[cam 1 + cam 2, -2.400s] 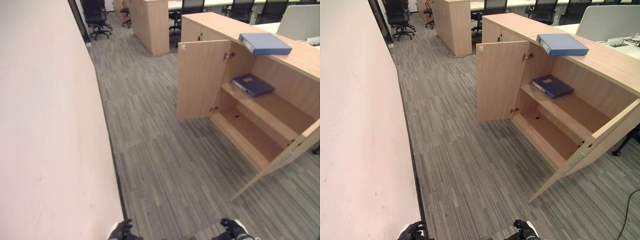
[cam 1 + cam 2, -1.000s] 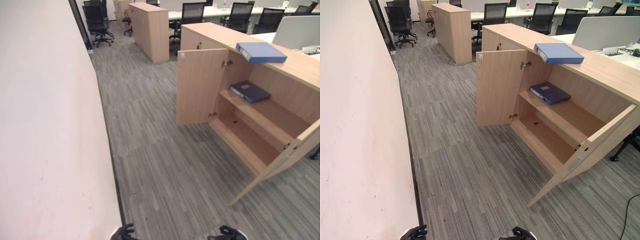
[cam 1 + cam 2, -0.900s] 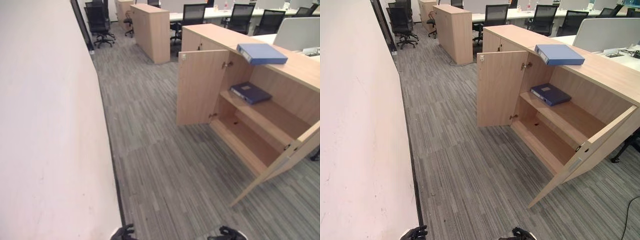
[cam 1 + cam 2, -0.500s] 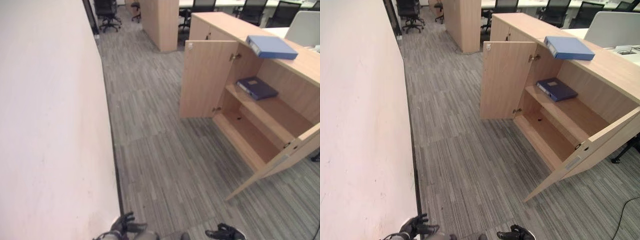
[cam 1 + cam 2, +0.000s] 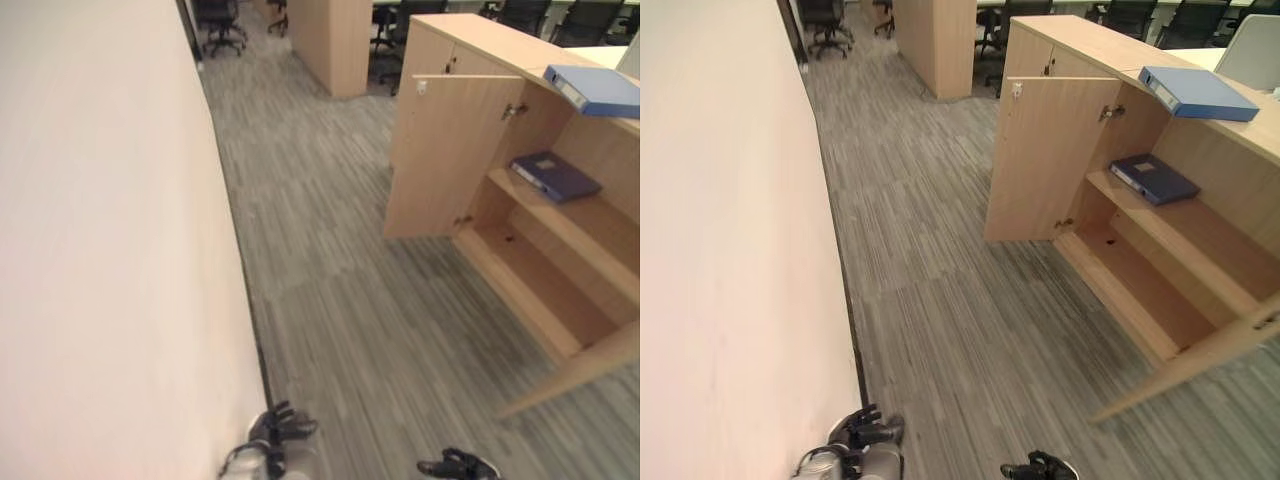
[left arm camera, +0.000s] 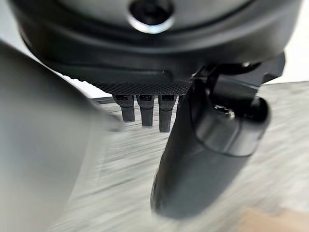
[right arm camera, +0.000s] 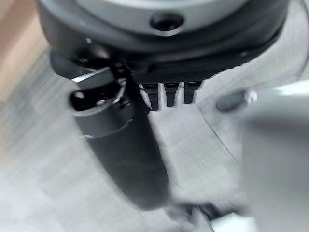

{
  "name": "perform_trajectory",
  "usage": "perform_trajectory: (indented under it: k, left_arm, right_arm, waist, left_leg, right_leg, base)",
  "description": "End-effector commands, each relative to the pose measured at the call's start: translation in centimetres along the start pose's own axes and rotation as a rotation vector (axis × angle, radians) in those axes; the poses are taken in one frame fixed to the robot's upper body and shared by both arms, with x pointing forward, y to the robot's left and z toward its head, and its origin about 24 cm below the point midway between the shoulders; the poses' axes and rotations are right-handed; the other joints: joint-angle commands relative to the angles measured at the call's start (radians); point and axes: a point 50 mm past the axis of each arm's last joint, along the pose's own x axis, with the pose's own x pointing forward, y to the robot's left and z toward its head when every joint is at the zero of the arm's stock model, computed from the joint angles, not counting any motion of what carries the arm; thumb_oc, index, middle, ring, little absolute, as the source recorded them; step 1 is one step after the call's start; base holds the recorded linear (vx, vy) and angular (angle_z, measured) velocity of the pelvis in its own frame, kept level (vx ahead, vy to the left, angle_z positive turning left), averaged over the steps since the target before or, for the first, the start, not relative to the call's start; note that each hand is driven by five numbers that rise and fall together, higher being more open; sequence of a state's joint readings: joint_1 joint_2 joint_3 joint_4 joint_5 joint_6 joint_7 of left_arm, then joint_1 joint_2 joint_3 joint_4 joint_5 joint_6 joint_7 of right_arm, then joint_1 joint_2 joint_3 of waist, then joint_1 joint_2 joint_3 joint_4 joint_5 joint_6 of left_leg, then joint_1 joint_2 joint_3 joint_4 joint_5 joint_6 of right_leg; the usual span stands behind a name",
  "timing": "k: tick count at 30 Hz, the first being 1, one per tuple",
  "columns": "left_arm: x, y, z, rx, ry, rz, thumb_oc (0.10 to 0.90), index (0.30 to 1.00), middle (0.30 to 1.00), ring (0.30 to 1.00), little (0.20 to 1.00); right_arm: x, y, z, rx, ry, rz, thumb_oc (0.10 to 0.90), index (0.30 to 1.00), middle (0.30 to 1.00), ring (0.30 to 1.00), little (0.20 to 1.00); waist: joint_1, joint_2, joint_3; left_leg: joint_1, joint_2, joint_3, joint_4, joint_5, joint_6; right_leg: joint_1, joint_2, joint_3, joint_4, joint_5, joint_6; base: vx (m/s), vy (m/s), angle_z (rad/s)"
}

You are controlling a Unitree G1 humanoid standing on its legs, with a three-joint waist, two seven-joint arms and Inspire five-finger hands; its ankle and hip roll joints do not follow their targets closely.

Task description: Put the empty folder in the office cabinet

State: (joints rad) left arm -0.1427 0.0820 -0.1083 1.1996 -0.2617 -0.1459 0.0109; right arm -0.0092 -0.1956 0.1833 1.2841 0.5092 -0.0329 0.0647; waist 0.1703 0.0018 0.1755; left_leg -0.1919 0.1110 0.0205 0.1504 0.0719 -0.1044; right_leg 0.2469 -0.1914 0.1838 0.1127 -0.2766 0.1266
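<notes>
Lying atop the open cabinet (image 5: 1200, 240), light-blue folder (image 5: 1198, 92), unheld.

blue folder (image 5: 1196, 92), beige cabinet (image 5: 1060, 160) (grey-striped carpet (image 5: 960, 300))

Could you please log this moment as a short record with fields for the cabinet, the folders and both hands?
cabinet: office cabinet, both doors open, two shelves exposed
light blue folder: lying flat on the cabinet top
dark blue folder: lying flat on the upper shelf
lower shelf: bare
left hand: low over the carpet by the wall, fingers relaxed, holding nothing
right hand: low over the carpet, holding nothing
</notes>
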Motion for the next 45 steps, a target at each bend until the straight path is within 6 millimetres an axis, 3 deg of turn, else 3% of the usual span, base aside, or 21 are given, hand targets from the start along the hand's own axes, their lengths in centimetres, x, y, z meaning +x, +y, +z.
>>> perform_trajectory:
  k: [1, 2, 3, 4, 6, 8, 10, 12, 15, 16, 17, 19, 21, 26, 27, 32, 37, 39, 42, 43, 45]
  left_arm:
    - [-1.8, 7.5, -2.4, 0.204, 0.094, 0.134, 0.8, 0.9, 0.9, 0.9, 0.9]
    - [-1.8, 7.5, -2.4, 0.204, 0.095, 0.134, 0.8, 0.9, 0.9, 0.9, 0.9]
    - [-1.9, 7.7, -2.7, 0.221, 0.106, 0.135, 0.8, 0.9, 0.9, 0.9, 0.9]
    - [-1.9, 7.7, -2.7, 0.221, 0.106, 0.136, 0.8, 0.9, 0.9, 0.9, 0.9]
    - [-1.9, 7.7, -2.5, 0.241, 0.1, 0.128, 0.8, 0.9, 0.9, 0.9, 0.9]
    - [-1.8, 7.8, -2.1, 0.25, 0.09, 0.127, 0.8, 0.9, 0.9, 0.9, 0.9]
    - [-1.6, 7.7, -1.5, 0.254, 0.074, 0.128, 0.8, 0.9, 0.9, 0.9, 0.9]
    - [-1.5, 7.7, -1.3, 0.253, 0.071, 0.13, 0.8, 0.9, 0.9, 0.9, 0.9]
    - [-1.4, 7.3, -1.1, 0.254, 0.06, 0.124, 0.8, 0.9, 0.9, 0.9, 0.9]
    - [-1.3, 7.1, -1.0, 0.247, 0.059, 0.122, 0.8, 0.9, 0.9, 0.9, 0.9]
    - [-1.3, 7.1, -1.0, 0.247, 0.059, 0.122, 0.8, 0.9, 0.9, 0.9, 0.9]
    - [-1.3, 6.8, -1.4, 0.25, 0.069, 0.114, 0.8, 0.9, 0.9, 0.9, 0.9]
    - [-1.3, 6.6, -1.5, 0.256, 0.074, 0.107, 0.8, 0.9, 0.9, 0.9, 0.9]
    - [-1.6, 6.6, -2.7, 0.285, 0.113, 0.101, 0.8, 0.9, 0.9, 0.9, 0.9]
    - [-1.9, 6.6, -3.3, 0.283, 0.129, 0.097, 0.8, 0.9, 0.9, 0.9, 0.9]
    - [-2.4, 6.8, -4.7, 0.291, 0.168, 0.098, 0.8, 0.9, 0.9, 0.9, 0.9]
    - [-2.7, 6.2, -5.7, 0.303, 0.191, 0.076, 0.8, 0.9, 0.9, 0.9, 0.9]
    - [-2.5, 5.9, -5.4, 0.299, 0.181, 0.069, 0.8, 0.9, 0.9, 0.9, 0.9]
    - [-2.1, 5.2, -4.5, 0.319, 0.147, 0.048, 0.8, 0.9, 0.9, 0.9, 0.9]
    - [-2.1, 5.2, -4.5, 0.319, 0.147, 0.048, 0.8, 0.9, 0.9, 0.9, 0.9]
    - [-1.6, 4.5, -3.3, 0.333, 0.105, 0.027, 0.8, 0.9, 0.9, 0.9, 0.9]
  right_arm:
    - [0.2, 0.4, 3.8, -0.01, -0.14, 0.029, 0.8, 0.9, 0.9, 0.9, 0.9]
    - [0.2, 0.4, 3.8, -0.01, -0.14, 0.03, 0.8, 0.9, 0.9, 0.9, 0.9]
    - [0.2, 0.7, 3.8, -0.004, -0.139, 0.041, 0.8, 0.9, 0.9, 0.9, 0.9]
    - [0.2, 0.7, 3.8, -0.004, -0.138, 0.041, 0.8, 0.9, 0.9, 0.9, 0.9]
    - [0.2, 1.3, 4.5, -0.019, -0.162, 0.064, 0.8, 0.9, 0.9, 0.9, 0.9]
    - [0.3, 1.5, 4.9, -0.023, -0.172, 0.068, 0.8, 0.9, 0.9, 0.9, 0.9]
    - [0.2, 1.8, 5.9, -0.012, -0.203, 0.07, 0.8, 0.9, 0.9, 0.9, 0.9]
    - [0.3, 1.9, 6.0, -0.007, -0.206, 0.07, 0.8, 0.9, 0.9, 0.9, 0.9]
    - [0.2, 2.4, 6.8, -0.018, -0.232, 0.077, 0.8, 0.9, 0.9, 0.9, 0.9]
    - [0.2, 2.3, 7.1, -0.016, -0.243, 0.075, 0.8, 0.9, 0.9, 0.9, 0.9]
    - [0.2, 2.3, 7.1, -0.016, -0.244, 0.075, 0.8, 0.9, 0.9, 0.9, 0.9]
    - [0.2, 2.0, 7.2, -0.011, -0.248, 0.059, 0.8, 0.9, 0.9, 0.9, 0.9]
    - [0.2, 1.9, 7.3, -0.007, -0.25, 0.051, 0.8, 0.9, 0.9, 0.9, 0.9]
    - [0.1, 0.7, 6.8, 0.047, -0.236, 0.016, 0.8, 0.9, 0.9, 0.9, 0.9]
    - [0.1, 0.3, 6.3, 0.071, -0.219, 0.001, 0.8, 0.9, 0.9, 0.9, 0.9]
    - [0.0, -0.9, 5.0, 0.094, -0.182, -0.033, 0.8, 0.9, 0.9, 0.9, 0.9]
    - [-0.3, -2.9, 3.7, 0.096, -0.14, -0.088, 0.8, 0.9, 0.9, 0.9, 0.9]
    - [-0.3, -3.3, 4.0, 0.097, -0.145, -0.097, 0.8, 0.9, 0.9, 0.9, 0.9]
    - [-0.3, -3.3, 5.0, 0.05, -0.169, -0.093, 0.8, 0.9, 0.9, 0.9, 0.9]
    - [-0.3, -3.3, 5.0, 0.05, -0.169, -0.094, 0.8, 0.9, 0.9, 0.9, 0.9]
    - [-0.4, -3.3, 6.2, 0.035, -0.208, -0.088, 0.8, 0.9, 0.9, 0.9, 0.9]
  waist:
    - [0.009, -0.059, -0.049]
    - [0.009, -0.061, -0.05]
    - [0.007, -0.076, -0.068]
    - [0.008, -0.077, -0.069]
    - [0.014, -0.092, -0.077]
    - [0.017, -0.092, -0.075]
    - [0.005, -0.056, -0.062]
    - [-0.002, -0.041, -0.054]
    - [-0.024, -0.008, -0.027]
    - [-0.06, 0.018, -0.002]
    - [-0.06, 0.021, -0.004]
    - [-0.082, 0.046, 0.02]
    - [-0.097, 0.048, 0.029]
    - [-0.151, 0.027, 0.045]
    - [-0.16, 0.033, 0.045]
    - [-0.184, 0.05, 0.034]
    - [-0.19, 0.072, -0.004]
    - [-0.203, 0.093, -0.002]
    - [-0.228, 0.131, -0.008]
    - [-0.229, 0.132, -0.008]
    - [-0.238, 0.119, 0.013]
  left_leg:
    - [-0.14, 0.027, 0.007, -0.151, 0.201, -0.012]
    - [-0.141, 0.026, 0.009, -0.151, 0.2, -0.011]
    - [-0.13, 0.003, 0.035, -0.144, 0.181, 0.005]
    - [-0.13, 0.002, 0.037, -0.144, 0.18, 0.005]
    - [-0.112, -0.028, 0.077, -0.142, 0.14, 0.036]
    - [-0.094, -0.041, 0.093, -0.144, 0.117, 0.054]
    - [-0.032, -0.06, 0.11, -0.149, 0.064, 0.09]
    - [-0.001, -0.064, 0.113, -0.157, 0.05, 0.102]
    - [0.087, -0.094, 0.112, -0.195, 0.013, 0.131]
    - [0.151, -0.107, 0.101, -0.218, -0.015, 0.138]
    - [0.149, -0.103, 0.1, -0.218, -0.014, 0.137]
    - [0.214, -0.098, 0.112, -0.238, -0.047, 0.128]
    - [0.239, -0.098, 0.104, -0.238, -0.064, 0.121]
    - [0.356, -0.128, 0.107, -0.238, -0.147, 0.1]
    - [0.39, -0.114, 0.122, -0.238, -0.168, 0.087]
    - [0.476, -0.106, 0.12, -0.238, -0.222, 0.072]
    - [0.547, -0.087, 0.154, -0.185, -0.302, 0.049]
    - [0.54, -0.046, 0.158, -0.124, -0.289, 0.022]
    - [0.52, 0.032, 0.157, -0.014, -0.155, -0.049]
    - [0.52, 0.033, 0.157, -0.014, -0.155, -0.051]
    - [0.402, 0.094, 0.145, 0.255, 0.052, -0.103]
  right_leg:
    - [0.152, 0.07, -0.025, -0.028, 0.048, -0.007]
    - [0.151, 0.067, -0.025, -0.03, 0.049, -0.006]
    - [0.127, 0.045, -0.023, 0.0, 0.158, 0.026]
    - [0.127, 0.043, -0.022, -0.002, 0.159, 0.026]
    - [0.078, 0.016, -0.028, 0.077, 0.346, 0.089]
    - [0.048, 0.006, -0.038, 0.132, 0.419, 0.109]
    - [-0.039, 0.012, -0.093, 0.28, 0.522, 0.127]
    - [-0.064, 0.018, -0.12, 0.336, 0.545, 0.128]
    - [-0.131, 0.055, -0.18, 0.434, 0.502, 0.12]
    - [-0.25, 0.103, -0.229, 0.497, 0.41, 0.104]
    - [-0.251, 0.107, -0.229, 0.494, 0.414, 0.103]
    - [-0.34, 0.077, -0.406, 0.364, 0.287, 0.055]
    - [-0.357, 0.068, -0.456, 0.325, 0.252, 0.04]
    - [-0.416, 0.052, -0.57, 0.001, 0.349, 0.035]
    - [-0.434, 0.009, -0.615, -0.066, 0.377, 0.045]
    - [-0.468, -0.035, -0.566, -0.108, 0.43, 0.065]
    - [-0.406, -0.075, -0.674, -0.096, 0.464, 0.051]
    - [-0.404, -0.063, -0.684, -0.073, 0.447, 0.036]
    - [-0.39, 0.011, -0.663, -0.052, 0.375, -0.022]
    - [-0.389, 0.012, -0.664, -0.053, 0.375, -0.023]
    - [-0.326, 0.052, -0.637, -0.07, 0.316, -0.082]
  base:
    - [0.35, 0.33, 0.03]
    - [0.42, 0.405, -0.12]
    - [0.19, 0.188, -0.17]
    - [0.28, 0.287, -0.1]
    - [0.25, 0.252, -0.26]
    - [0.2, 0.224, -0.21]
    - [0.27, 0.352, -0.06]
    - [0.19, 0.27, 0.07]
    - [0.29, 0.351, 0.12]
    - [0.18, 0.198, 0.05]
    - [0.31, 0.26, -0.16]
    - [0.29, 0.11, 0.04]
    - [0.29, 0.007, -0.24]
    - [0.34, -0.069, -0.12]
    - [0.19, -0.101, 0.07]
    - [0.4, -0.105, -0.26]
    - [0.33, -0.135, -0.29]
    - [0.33, -0.237, -0.3]
    - [0.27, -0.203, -0.18]
    - [0.21, -0.166, -0.34]
    - [0.26, -0.248, -0.59]
